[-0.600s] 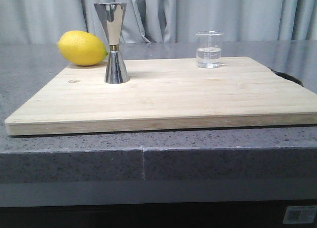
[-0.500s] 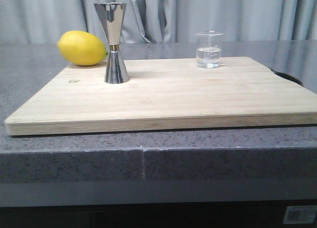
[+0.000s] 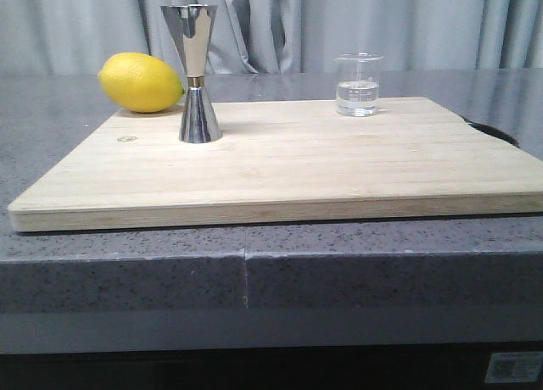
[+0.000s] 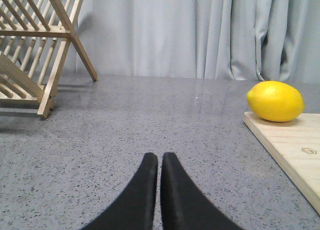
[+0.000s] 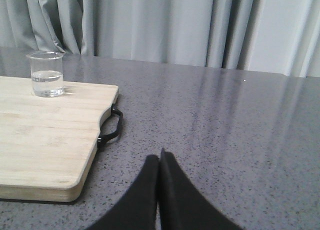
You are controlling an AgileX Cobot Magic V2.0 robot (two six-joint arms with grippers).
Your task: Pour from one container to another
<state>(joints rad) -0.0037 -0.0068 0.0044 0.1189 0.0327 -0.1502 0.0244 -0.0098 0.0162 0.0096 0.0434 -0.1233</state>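
Note:
A small clear glass beaker point(image 3: 357, 85) with some clear liquid stands at the back right of the wooden cutting board point(image 3: 288, 169); it also shows in the right wrist view as the beaker point(image 5: 46, 74). The tall polished steel jigger point(image 3: 198, 74) stands upright at the board's back left. My left gripper point(image 4: 159, 157) is shut with nothing in it, over the grey counter left of the board. My right gripper point(image 5: 159, 157) is shut and empty too, over the counter right of the board. Neither gripper shows in the front view.
A yellow lemon point(image 3: 141, 82) lies at the board's back left corner, beside the jigger. A wooden dish rack point(image 4: 35, 45) stands on the counter far left. The board has a black handle point(image 5: 111, 127) on its right edge. Grey curtains hang behind.

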